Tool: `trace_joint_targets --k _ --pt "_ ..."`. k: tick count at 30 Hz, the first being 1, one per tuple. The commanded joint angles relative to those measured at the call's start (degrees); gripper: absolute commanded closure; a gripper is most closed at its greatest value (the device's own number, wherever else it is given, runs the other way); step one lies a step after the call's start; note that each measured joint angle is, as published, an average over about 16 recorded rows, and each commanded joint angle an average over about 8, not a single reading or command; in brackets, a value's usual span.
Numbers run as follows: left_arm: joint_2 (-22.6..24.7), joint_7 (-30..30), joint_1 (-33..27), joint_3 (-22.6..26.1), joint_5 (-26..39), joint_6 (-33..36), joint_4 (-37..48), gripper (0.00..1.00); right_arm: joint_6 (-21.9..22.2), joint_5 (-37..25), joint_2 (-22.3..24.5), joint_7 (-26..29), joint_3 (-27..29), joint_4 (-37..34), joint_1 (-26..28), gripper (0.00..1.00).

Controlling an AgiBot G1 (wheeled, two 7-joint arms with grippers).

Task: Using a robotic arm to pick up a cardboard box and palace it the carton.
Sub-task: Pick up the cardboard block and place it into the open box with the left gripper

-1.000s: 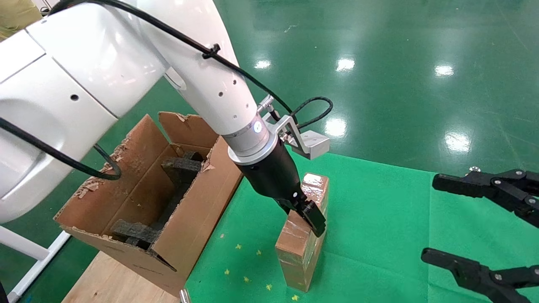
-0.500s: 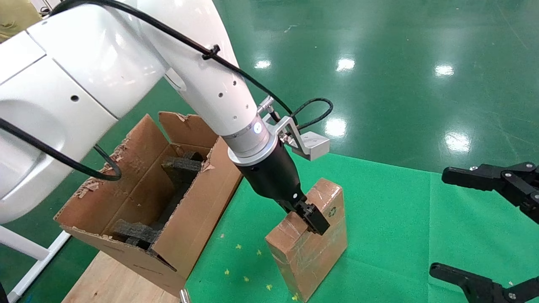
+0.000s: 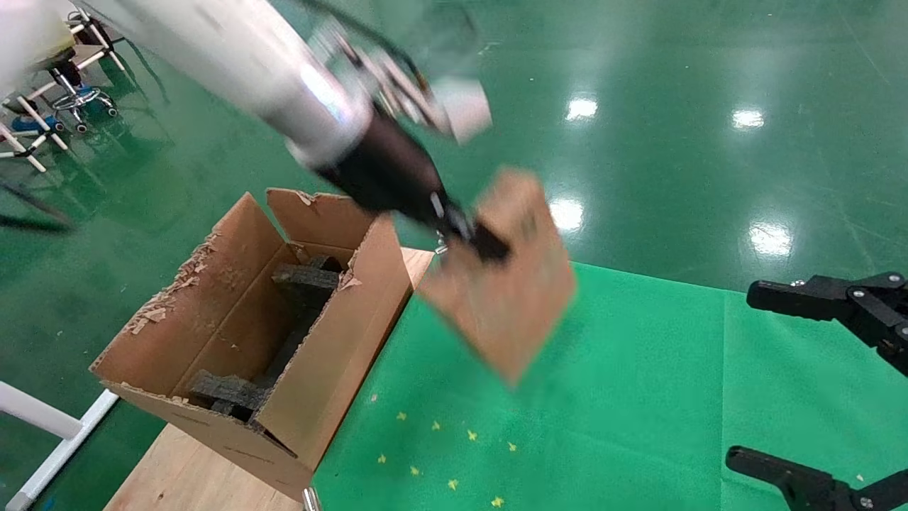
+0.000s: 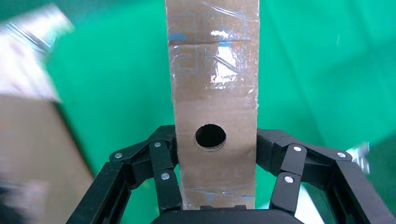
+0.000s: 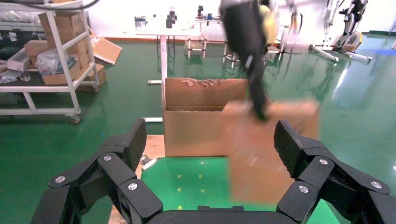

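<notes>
The arm (image 3: 262, 71) enters from ten o'clock in the head view, smeared by motion and cut off by the top and left edges; its wrist camera block (image 3: 461, 110) is a pale blur. The left gripper (image 3: 468, 238) and the box (image 3: 500, 284) it clamps are equally smeared, so tape and markings cannot be read there. In the left wrist view the box runs off the top edge, and a blurred brown mass at nine o'clock cannot be identified. The right gripper (image 3: 816, 383), at four o'clock, is cut by the right edge. The carton (image 3: 234, 341) walls hide most of its foam (image 3: 305, 284).
</notes>
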Motion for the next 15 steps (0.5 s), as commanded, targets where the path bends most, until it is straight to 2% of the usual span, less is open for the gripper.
trace_joint_targets --k 1,7,15 --pt "-2.1 1.3 -2.6 -1.2 0.1 -0.6 0.6 1.0 0.0 0.0 0.0 0.0 0.0 0.0 0.0 0.0" --pt "-5.2 8.1 -9.0 -2.1 3.4 -1.8 8.1 1.0 0.0 0.0 0.0 0.0 0.0 0.0 0.0 0.0" --pt "-8.2 18.9 -13.7 -0.1 9.6 -2.9 20.4 1.0 0.0 0.0 0.0 0.0 0.0 0.0 0.0 0.0"
